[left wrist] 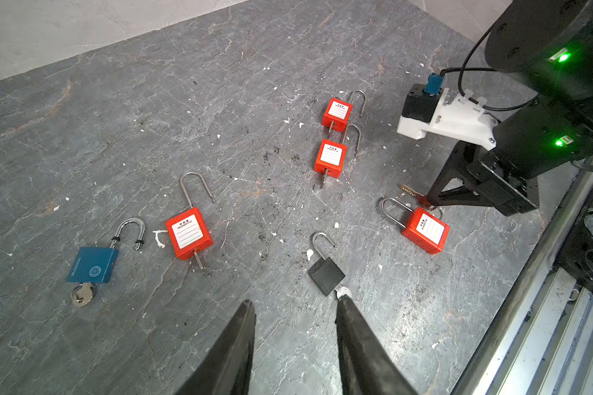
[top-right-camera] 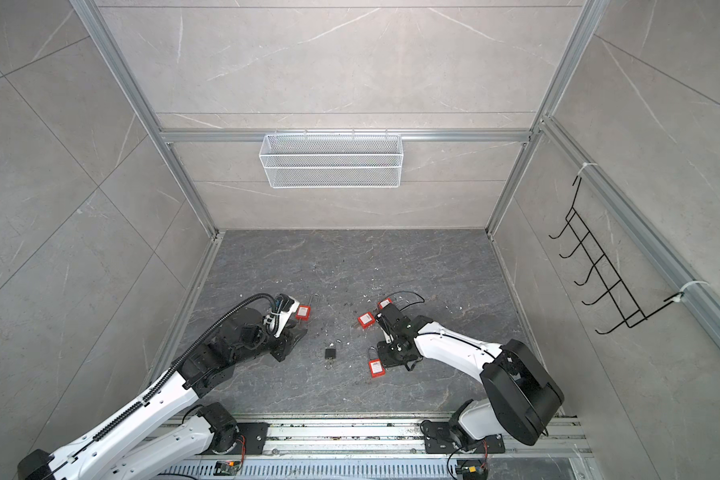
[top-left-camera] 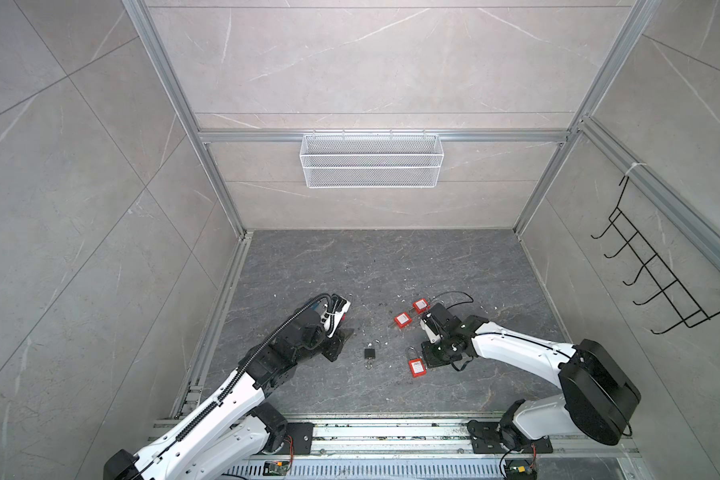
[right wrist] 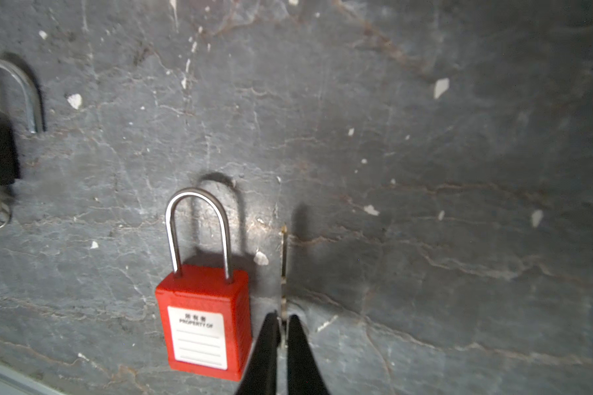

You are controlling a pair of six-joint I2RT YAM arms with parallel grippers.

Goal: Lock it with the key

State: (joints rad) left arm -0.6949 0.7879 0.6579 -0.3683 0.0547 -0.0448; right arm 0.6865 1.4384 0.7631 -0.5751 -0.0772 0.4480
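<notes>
The right gripper (right wrist: 283, 319), its tips almost pressed together, pinches the head of the key (right wrist: 283, 254). Seen edge-on, the blade points straight out from the tips, parallel to the shackle of the red padlock (right wrist: 204, 318) just beside it. The left gripper (left wrist: 295, 304) hangs spread and empty near the black padlock (left wrist: 326, 273).

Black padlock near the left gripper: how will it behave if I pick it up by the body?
The black padlock looks like a small solid block, so probably stiff and heavy for its size. It lies flat, so a push would likely slide it, not roll it. Its open shackle may swivel, and the key in its base may wiggle.
</notes>
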